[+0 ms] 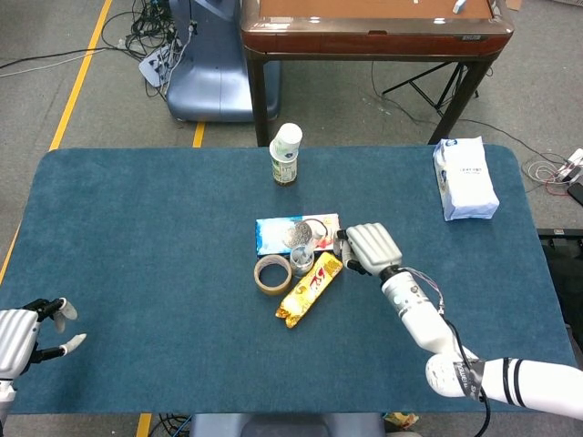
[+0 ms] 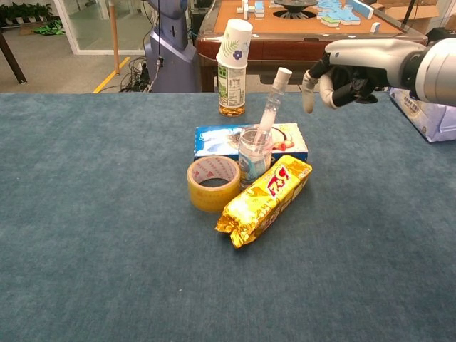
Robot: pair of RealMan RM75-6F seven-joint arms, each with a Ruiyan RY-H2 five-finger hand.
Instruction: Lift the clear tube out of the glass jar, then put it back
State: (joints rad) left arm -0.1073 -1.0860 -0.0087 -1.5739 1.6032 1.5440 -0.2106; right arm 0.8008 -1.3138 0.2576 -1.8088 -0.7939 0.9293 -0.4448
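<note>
Table: blue felt top [image 1: 137, 237] is carrying a small cluster of items at its centre.
Clear tube [image 2: 271, 101]: is leaning upright in the glass jar [image 2: 254, 155], white cap uppermost.
Neighbours: tape roll [image 2: 212, 183] and yellow snack packet [image 2: 265, 199] are sitting just beside the jar.
Right hand [image 2: 340, 80]: is hovering near the tube's cap, fingers curled apart, holding nothing.
Left hand [image 1: 25, 330]: is resting at the table's near-left edge, fingers parted, empty.

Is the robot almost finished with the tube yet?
Not yet. Nothing looks done: the clear tube stands in the glass jar. The right hand is near the tube's top, not touching, holding nothing. The left hand waits far off. Grabbing, lifting and putting back are all left.
</note>
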